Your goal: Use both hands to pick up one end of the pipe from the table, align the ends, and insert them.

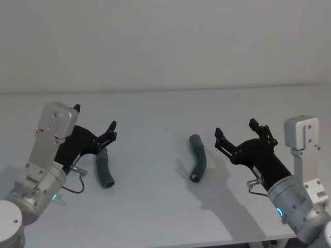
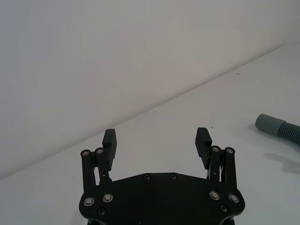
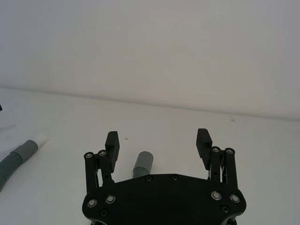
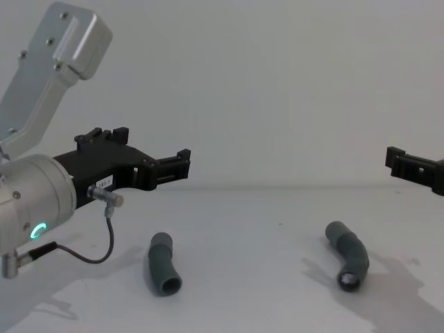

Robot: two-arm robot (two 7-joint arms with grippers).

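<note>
From the head camera, both arms reach forward over the white table [image 1: 155, 108], each bent at the wrist. The left gripper [image 1: 95, 118] hangs above the table with its fingers spread wide, pointing away from the robot and toward the middle. The left pipe piece [image 1: 103, 171] lies flat just under and beside it, untouched. The right gripper [image 1: 236, 127] is likewise spread wide and holds nothing. It angles toward the right pipe piece [image 1: 197, 157], which lies bent on the table just to its left, apart from the fingers.

The left wrist camera looks out between two parted black fingers at bare table and wall. A grey cuff [image 2: 267, 123] with ribbing behind it lies on the table off to one side. I can't tell which piece it belongs to.

The right wrist camera has the right piece's plain cuff straight ahead, between and below the parted fingers. Farther off, the left piece shows a white tip [image 3: 41, 139].

From the chest camera, the left gripper is held roughly level above its pipe piece. A small white label [image 4: 104, 182] sits on it, but the writing is too small to read. A green ring light [image 4: 38, 229] glows on the arm. The tip of the right gripper enters at the right edge, higher than the right piece.
</note>
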